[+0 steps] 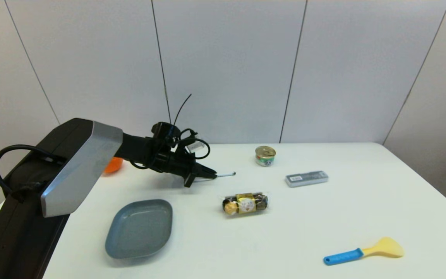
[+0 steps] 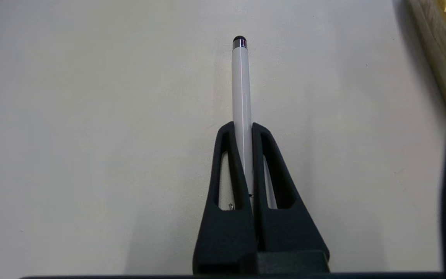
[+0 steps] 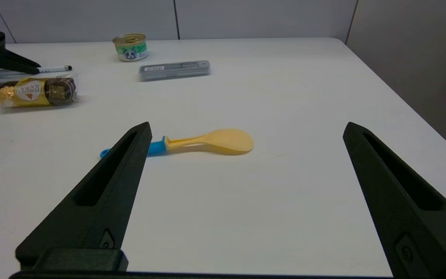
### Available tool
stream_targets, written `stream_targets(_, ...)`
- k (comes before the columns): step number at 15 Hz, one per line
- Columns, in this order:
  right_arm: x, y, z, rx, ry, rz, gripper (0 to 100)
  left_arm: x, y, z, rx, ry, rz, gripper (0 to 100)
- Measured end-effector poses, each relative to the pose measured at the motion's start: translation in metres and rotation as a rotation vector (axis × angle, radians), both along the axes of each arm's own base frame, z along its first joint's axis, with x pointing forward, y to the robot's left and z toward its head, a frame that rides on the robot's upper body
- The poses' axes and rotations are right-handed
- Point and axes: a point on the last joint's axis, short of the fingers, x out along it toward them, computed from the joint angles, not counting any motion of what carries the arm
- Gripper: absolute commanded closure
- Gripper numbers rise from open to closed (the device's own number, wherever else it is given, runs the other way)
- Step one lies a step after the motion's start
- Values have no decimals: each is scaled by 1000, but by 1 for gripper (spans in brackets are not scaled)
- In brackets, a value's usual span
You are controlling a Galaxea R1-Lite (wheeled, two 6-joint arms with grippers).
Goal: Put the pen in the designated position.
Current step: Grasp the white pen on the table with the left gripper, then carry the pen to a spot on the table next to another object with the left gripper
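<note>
Grasping the white pen between clenched fingers, the left hand reaches over the counter behind the chocolates; the right hand sits released.

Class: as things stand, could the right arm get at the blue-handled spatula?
Probably yes: the right gripper is open, facing the spatula with only bare table between.
</note>
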Motion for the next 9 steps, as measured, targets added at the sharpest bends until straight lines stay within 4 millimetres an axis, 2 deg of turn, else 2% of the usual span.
stream_targets(5, 0, 0, 0, 0, 0, 0, 0, -2, 0, 2, 3, 15, 6, 100)
stream_targets(7, 0, 0, 0, 0, 0, 0, 0, -3, 1, 9, 3, 10, 11, 100)
stream_targets(9, 0, 0, 0, 0, 0, 0, 0, -4, 1, 24, -9, -6, 21, 100)
